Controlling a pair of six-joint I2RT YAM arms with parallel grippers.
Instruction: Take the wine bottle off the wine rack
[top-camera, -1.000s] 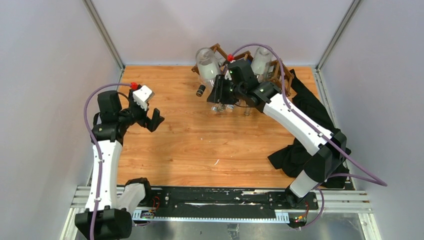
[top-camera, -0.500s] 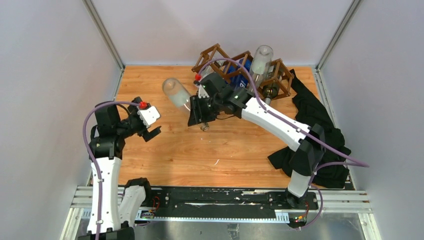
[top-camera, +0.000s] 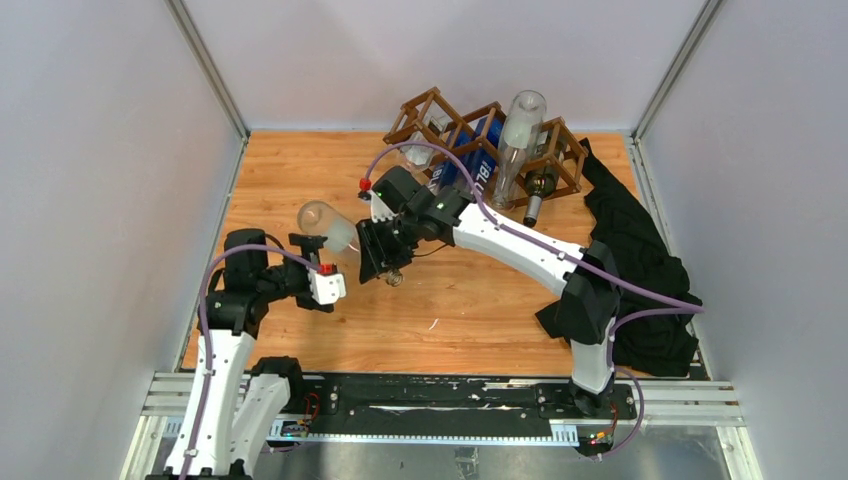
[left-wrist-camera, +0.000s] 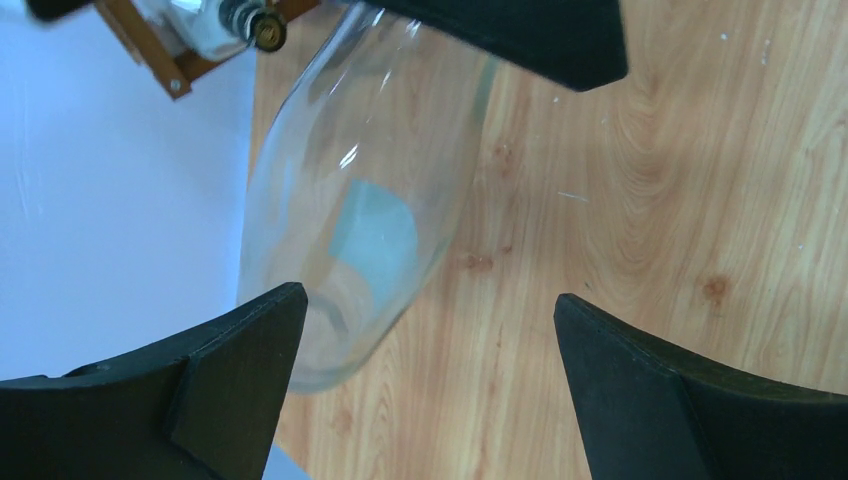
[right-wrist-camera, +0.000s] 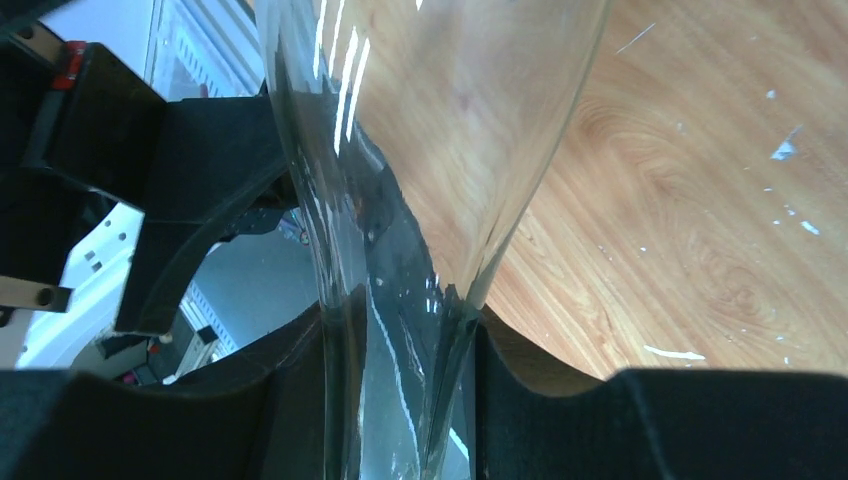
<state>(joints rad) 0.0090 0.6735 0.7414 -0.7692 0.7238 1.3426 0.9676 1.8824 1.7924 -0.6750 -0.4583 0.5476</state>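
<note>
My right gripper (top-camera: 378, 256) is shut on the neck of a clear glass wine bottle (top-camera: 325, 225) and holds it above the wooden table, left of centre. The bottle's neck (right-wrist-camera: 395, 380) sits clamped between the right fingers. My left gripper (top-camera: 312, 268) is open, its fingers wide apart just beside the bottle's base (left-wrist-camera: 345, 240); one finger (left-wrist-camera: 215, 385) is close to the glass, contact unclear. The brown wooden lattice wine rack (top-camera: 560, 150) stands at the back, right of centre, holding a clear bottle (top-camera: 515, 140) and a blue-labelled one (top-camera: 478, 150).
A black cloth (top-camera: 630, 260) lies heaped along the right side of the table. Grey walls close in the left, back and right. A black rail (top-camera: 430, 400) runs along the near edge by the arm bases.
My right gripper has carried the clear bottle away from the rack, left and toward the near edge. My left gripper has swung right and nearer, up to the bottle's base.
</note>
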